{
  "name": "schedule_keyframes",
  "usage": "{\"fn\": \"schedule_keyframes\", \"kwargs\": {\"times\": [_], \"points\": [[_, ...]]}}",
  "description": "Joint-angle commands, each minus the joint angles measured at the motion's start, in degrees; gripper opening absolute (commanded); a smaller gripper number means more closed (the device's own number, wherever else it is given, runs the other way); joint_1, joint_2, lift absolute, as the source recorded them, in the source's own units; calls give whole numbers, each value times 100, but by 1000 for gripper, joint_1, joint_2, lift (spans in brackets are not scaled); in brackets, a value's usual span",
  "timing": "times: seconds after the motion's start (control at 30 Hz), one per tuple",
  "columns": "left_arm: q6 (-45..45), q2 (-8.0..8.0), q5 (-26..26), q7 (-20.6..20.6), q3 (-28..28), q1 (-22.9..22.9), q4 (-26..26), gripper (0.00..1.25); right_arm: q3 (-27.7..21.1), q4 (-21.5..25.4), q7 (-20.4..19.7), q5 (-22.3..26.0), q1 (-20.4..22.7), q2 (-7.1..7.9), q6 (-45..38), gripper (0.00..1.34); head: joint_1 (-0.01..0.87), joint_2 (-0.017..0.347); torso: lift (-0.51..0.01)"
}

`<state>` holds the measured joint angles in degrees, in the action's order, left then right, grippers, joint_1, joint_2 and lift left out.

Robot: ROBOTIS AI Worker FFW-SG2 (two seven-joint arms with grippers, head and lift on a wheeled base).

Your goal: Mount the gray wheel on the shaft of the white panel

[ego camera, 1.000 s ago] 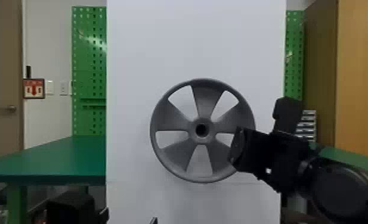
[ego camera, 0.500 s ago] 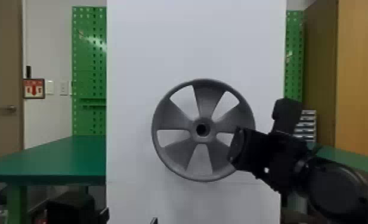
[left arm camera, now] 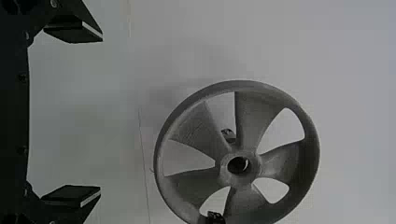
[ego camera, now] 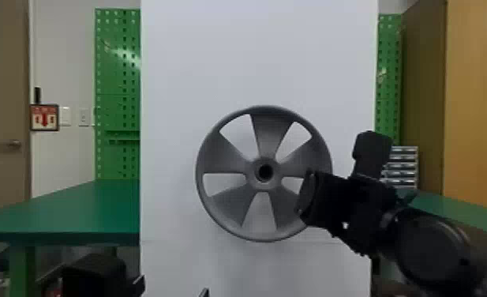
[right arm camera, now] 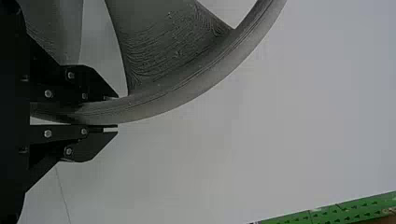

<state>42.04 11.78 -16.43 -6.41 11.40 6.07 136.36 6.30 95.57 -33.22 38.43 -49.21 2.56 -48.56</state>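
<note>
Flat black fingers (right arm camera: 91, 88) on the right gripper (ego camera: 305, 193) pinch the rim of the round gray wheel with five wide spokes (ego camera: 224, 158). Flat black fingers (left arm camera: 72, 198) on the left gripper (ego camera: 171, 287) are spread wide apart, low down in the head view, in front of the panel's bottom left part.

Biggest is the tall, flat white panel (ego camera: 254, 47), which stands upright in the middle. Behind it, green table tops (ego camera: 76, 209) show on both sides. A tall tan wooden cabinet (ego camera: 477, 98) stands far to the right. A brown door (ego camera: 7, 98) is far to the left. Green metal boards full of little holes (ego camera: 114, 79) peek out past both sides of the panel.

The thick black right arm (ego camera: 431, 249) comes in from the lower right. Its gripper is at the wheel's right side. The wheel stands upright in front of the panel, with its face to the head camera. Small gray drawers (ego camera: 404, 160) are stacked behind the arm. A red and white sign (ego camera: 44, 117) hangs near the door. Smallest is the round dark hole (ego camera: 265, 172) in the wheel's middle. It is hard to tell if the shaft is inside it.
</note>
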Motion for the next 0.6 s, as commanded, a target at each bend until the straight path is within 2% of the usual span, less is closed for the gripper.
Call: {"fn": "schedule_keyframes", "kwargs": {"times": [0.0,0.57], "points": [[-3,0,0,0,-6,0,-4,1118,11,-21,0,-37,-10,-1,4,161,34,31,-491],[6,9,0,0,3,9,-4,1118,-50,-48,-9,-230,-1,-18,48,160,34,31,-491]]}}
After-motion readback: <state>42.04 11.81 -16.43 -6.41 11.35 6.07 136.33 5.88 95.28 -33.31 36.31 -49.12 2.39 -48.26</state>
